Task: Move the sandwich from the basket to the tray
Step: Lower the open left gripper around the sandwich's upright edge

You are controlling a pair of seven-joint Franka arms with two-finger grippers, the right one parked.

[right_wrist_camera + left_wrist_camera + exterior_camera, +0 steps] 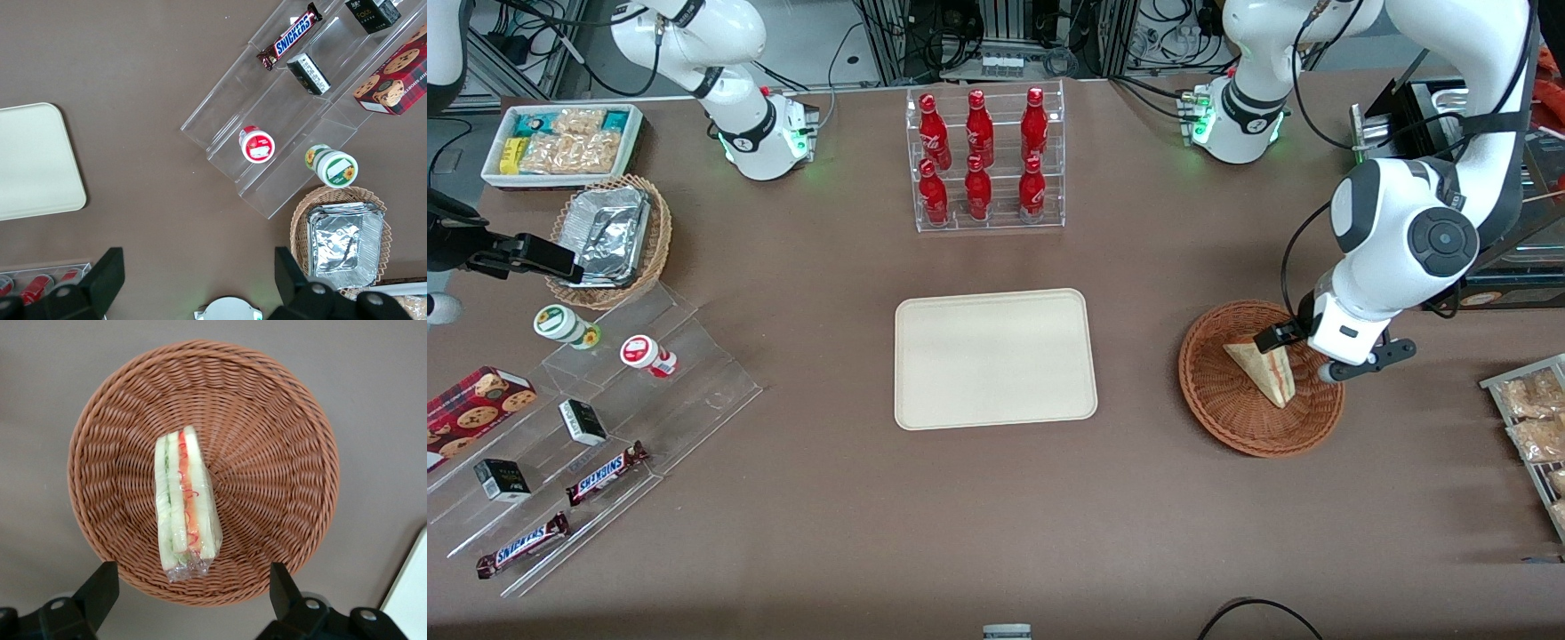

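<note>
Woven wicker basket [267,440] | film-wrapped wedge sandwich [185,503] inside | jaws [193,587] above (spread wide)

Gripper [190,587] above basket [1209,391], fingers spread wide, open gap spanning sandwich [185,503] with air on both flanks. Sandwich alone in basket, wrapped in clear film, clear of the wicker wall all round. Bare brown table [1138,356] between basket and tray [996,357]; nothing standing in that lane. Tray surface bare, low rim only. Acrylic rack of red bottles [985,160] farther from front camera than tray, well apart from it. Snack packets [1529,418] at table edge toward working arm's end, near basket but apart.
</note>
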